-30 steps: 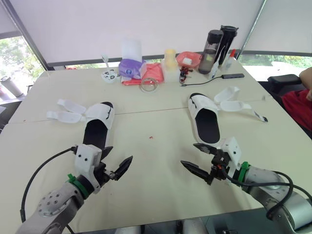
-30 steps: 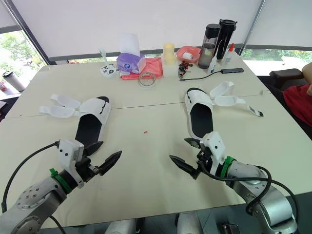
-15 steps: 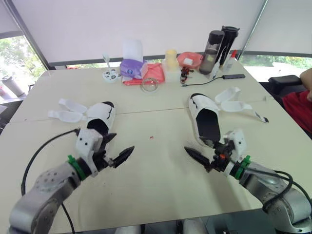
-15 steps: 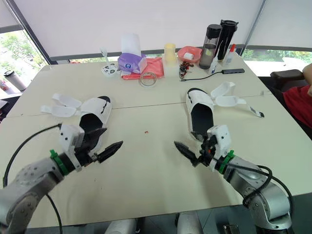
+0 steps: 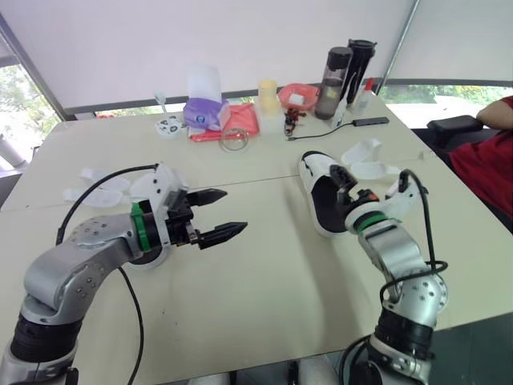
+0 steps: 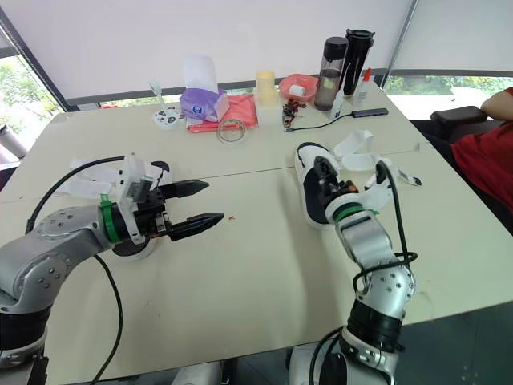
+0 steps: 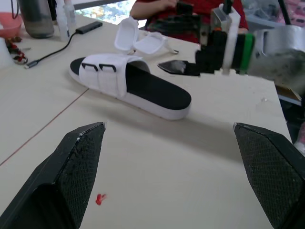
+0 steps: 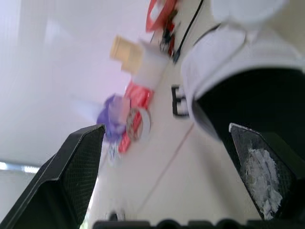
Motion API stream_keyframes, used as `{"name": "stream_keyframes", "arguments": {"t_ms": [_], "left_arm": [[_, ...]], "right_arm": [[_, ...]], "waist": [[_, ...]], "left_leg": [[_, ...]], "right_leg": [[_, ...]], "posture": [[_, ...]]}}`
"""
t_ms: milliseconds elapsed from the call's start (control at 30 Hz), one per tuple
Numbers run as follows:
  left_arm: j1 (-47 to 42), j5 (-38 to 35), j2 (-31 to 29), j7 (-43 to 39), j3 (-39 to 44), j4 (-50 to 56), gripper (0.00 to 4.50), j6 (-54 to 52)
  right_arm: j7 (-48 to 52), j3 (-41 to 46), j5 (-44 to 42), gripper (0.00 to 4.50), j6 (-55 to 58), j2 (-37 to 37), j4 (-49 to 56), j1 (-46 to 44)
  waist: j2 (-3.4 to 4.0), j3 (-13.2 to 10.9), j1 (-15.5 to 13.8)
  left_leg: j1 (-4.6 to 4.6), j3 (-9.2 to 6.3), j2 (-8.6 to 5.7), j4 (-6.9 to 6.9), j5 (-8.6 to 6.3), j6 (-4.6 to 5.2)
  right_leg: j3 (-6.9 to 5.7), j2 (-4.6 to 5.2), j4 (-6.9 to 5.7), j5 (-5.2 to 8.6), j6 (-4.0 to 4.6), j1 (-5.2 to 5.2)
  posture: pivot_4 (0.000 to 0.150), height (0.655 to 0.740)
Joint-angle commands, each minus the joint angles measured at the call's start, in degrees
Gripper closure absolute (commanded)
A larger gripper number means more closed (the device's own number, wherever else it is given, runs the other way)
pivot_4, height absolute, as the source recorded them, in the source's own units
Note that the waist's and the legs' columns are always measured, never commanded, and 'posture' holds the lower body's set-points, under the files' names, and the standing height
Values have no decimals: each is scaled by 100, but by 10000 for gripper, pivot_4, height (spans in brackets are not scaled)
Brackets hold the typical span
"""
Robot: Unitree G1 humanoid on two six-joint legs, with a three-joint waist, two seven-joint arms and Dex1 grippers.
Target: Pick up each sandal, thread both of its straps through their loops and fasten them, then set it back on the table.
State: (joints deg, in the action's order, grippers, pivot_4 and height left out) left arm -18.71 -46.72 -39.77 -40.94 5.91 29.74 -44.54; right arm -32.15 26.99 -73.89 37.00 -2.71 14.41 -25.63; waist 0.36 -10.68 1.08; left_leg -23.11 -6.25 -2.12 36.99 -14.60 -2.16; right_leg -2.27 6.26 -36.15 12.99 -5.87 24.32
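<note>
The bench (image 5: 264, 273) carries both sandals, and neither is off it. The right sandal (image 7: 138, 88) lies flat on the bench's right half, toe toward the far edge. Its two straps (image 7: 138, 40) are flung open on the outer side and its black loops (image 7: 97, 67) are empty. The left sandal (image 5: 120, 186) sits on the left half, largely behind our left arm, with its straps also spread open to the outside. So we judge the task to be at its very start: no strap is threaded or fastened. All four straps, both lifts and both set-downs are left to do.

Our right arm is bent sharply in, bringing the right hand (image 8: 164, 128) close over the right sandal's black footbed, toward the heel end. Its fingers are wide apart and hold nothing, and we cannot tell whether a fingertip touches the sole. Our left arm reaches across in front of the left sandal. The left hand (image 5: 234, 211) hovers above bare bench between the two sandals, pointing toward the right one, fingers spread and empty. We take the step in hand to be picking up the right sandal.
</note>
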Motion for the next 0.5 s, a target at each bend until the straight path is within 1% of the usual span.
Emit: {"name": "stream_keyframes", "arguments": {"t_ms": [33,133,200,300,433,500], "left_arm": [[-68,17,106,133,38,69,0,71],[3,42,175,211,25,125,0,86],[43,11,237,307,42,178,0,67],[108,-55,344,476,48,294,0,27],[199,-48,401,578,35,366,0,32],[227,-10,440,655,24,380,0,54]], "right_arm": [[158,-6,262,199,-419,52,-583,-326],[378,-139,548,199,-583,102,-1059,-619],[531,-175,748,199,-721,94,-1351,-821],[880,-129,1047,199,-1004,124,-1926,-1166],[1207,-20,1248,199,-1262,136,-2633,-1580],[1378,132,1243,199,-1419,159,-3235,-1925]], "waist": [[1,-1,7],[3,-2,17],[3,-2,36],[3,-2,88],[4,-2,136],[4,-3,143]], "left_leg": [[0,2,1,0,0,0],[2,9,1,0,0,0],[3,9,8,0,0,0],[8,10,11,-2,0,1],[8,9,12,-2,0,1],[8,11,12,-3,0,1]], "right_leg": [[3,-2,0,0,0,0],[18,-7,-1,-1,-1,2],[52,-35,-1,-1,-1,3],[58,-39,-3,-1,0,3],[59,-41,-4,-1,-1,3],[61,-41,-4,-2,-1,3]], "posture": [[1500,7400],[1500,7400],[1500,7400],[1500,7400],[1500,7400],[1500,7400]]}}
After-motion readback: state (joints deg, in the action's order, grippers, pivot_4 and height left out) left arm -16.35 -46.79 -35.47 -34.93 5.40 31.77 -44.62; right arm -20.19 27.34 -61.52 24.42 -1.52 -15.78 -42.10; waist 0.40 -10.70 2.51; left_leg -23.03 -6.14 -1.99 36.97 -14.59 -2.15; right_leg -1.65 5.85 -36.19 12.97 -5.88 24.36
